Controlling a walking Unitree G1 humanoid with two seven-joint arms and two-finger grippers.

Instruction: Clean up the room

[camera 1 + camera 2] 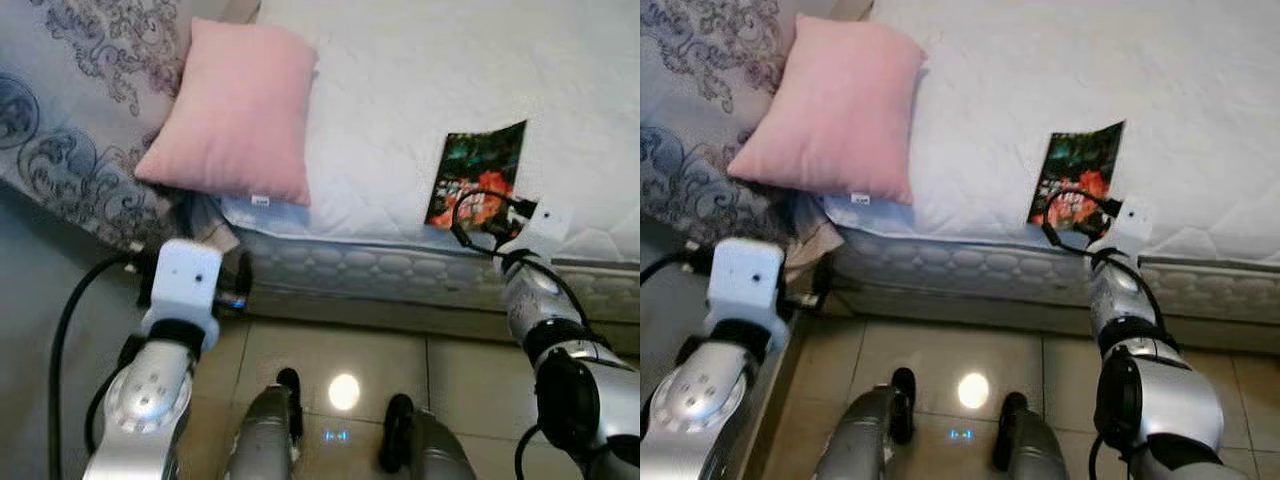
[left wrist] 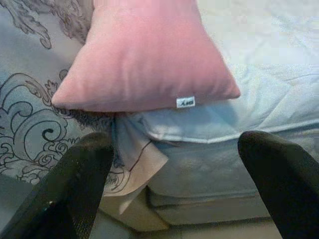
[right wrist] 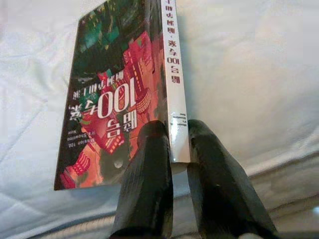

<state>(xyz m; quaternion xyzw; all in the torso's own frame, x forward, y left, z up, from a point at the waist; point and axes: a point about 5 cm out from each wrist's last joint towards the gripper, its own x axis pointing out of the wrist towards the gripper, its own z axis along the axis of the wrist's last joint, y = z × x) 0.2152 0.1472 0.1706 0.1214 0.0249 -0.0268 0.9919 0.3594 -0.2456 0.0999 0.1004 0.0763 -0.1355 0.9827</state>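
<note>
A paperback book point(image 1: 478, 170) with a dark red and green cover lies at the near edge of the white mattress point(image 1: 420, 70). My right gripper point(image 3: 178, 144) is shut on the book point(image 3: 114, 99) at the lower end of its white spine, one black finger on each side. A pink pillow point(image 1: 235, 110) rests on the mattress at the left, partly over a grey patterned blanket point(image 1: 70, 100). My left gripper point(image 2: 174, 144) is open, held well above the mattress's height in front of the bed's edge near the pillow point(image 2: 144, 55), with nothing between its fingers.
The blanket hangs off the bed's left corner toward the floor. A light sheet corner point(image 2: 139, 154) droops under the pillow. Beige floor tiles point(image 1: 330, 345) run along the bed's side, where my two feet point(image 1: 290, 385) stand.
</note>
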